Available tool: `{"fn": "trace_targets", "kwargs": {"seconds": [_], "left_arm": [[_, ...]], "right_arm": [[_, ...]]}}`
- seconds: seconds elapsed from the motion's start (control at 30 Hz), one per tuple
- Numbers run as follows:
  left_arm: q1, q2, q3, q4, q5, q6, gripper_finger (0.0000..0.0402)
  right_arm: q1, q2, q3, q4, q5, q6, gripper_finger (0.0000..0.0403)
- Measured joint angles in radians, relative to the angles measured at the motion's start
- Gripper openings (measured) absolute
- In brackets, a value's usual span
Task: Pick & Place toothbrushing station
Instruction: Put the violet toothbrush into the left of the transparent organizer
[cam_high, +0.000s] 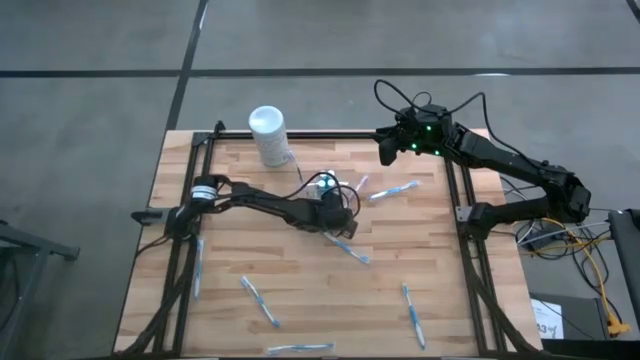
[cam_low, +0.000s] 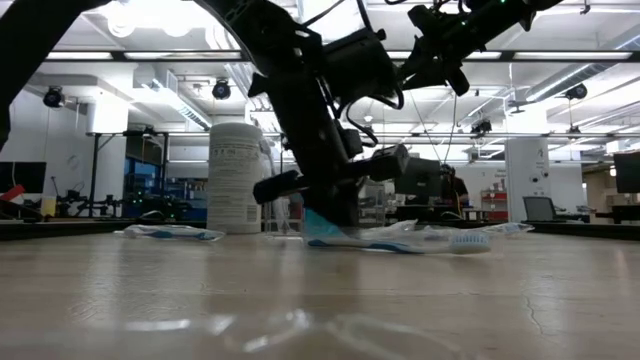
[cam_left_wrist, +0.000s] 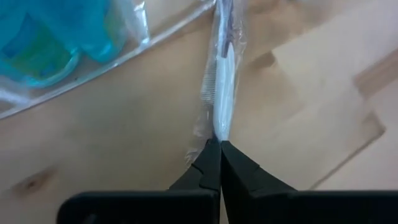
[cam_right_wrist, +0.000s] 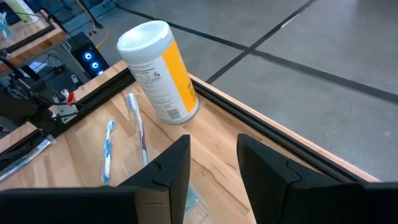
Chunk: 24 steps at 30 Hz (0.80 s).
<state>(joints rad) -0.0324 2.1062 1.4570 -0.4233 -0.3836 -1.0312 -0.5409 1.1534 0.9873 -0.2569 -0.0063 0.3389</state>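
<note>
Left gripper (cam_left_wrist: 220, 149) pinched shut on a wrapped toothbrush (cam_left_wrist: 224, 87) mid-table | clear toothbrushing station (cam_high: 322, 185) just beyond, toward table's far edge | right gripper (cam_right_wrist: 212, 163) open, waiting above the far right corner | step: likely mis-grasp; next, release and retarget station.

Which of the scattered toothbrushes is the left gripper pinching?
The wrapped purple-and-white toothbrush beside the station; the left wrist view shows the gripper shut on its wrapper end. The other toothbrushes lie apart, untouched.

Grey concrete floor (cam_high: 90, 60) with dark seams; bright ceiling lights (cam_low: 150, 15) over a workshop behind
</note>
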Motion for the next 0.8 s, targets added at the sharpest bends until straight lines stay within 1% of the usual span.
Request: {"fn": "trace_targets", "kwargs": {"seconds": [0.17,0.3,0.5,0.67,0.8], "left_arm": [[0.000,-0.022,-0.001,-0.062,0.061,0.083,0.0002],[-0.001,-0.043,-0.001,-0.155,0.120,0.144,0.0003],[-0.002,-0.078,-0.001,-0.371,0.146,0.147,0.0002],[-0.001,-0.116,-0.003,-0.556,0.192,0.145,0.0006],[-0.003,-0.146,-0.003,-0.645,0.191,0.208,0.0005]], "right_arm": [[0.000,0.000,0.000,0.000,0.000,0.000,0.0128],[0.000,0.000,0.000,0.000,0.000,0.000,0.0128],[0.000,0.000,0.000,0.000,0.000,0.000,0.0128],[0.000,0.000,0.000,0.000,0.000,0.000,0.0128],[0.000,0.000,0.000,0.000,0.001,0.000,0.0128]]}}
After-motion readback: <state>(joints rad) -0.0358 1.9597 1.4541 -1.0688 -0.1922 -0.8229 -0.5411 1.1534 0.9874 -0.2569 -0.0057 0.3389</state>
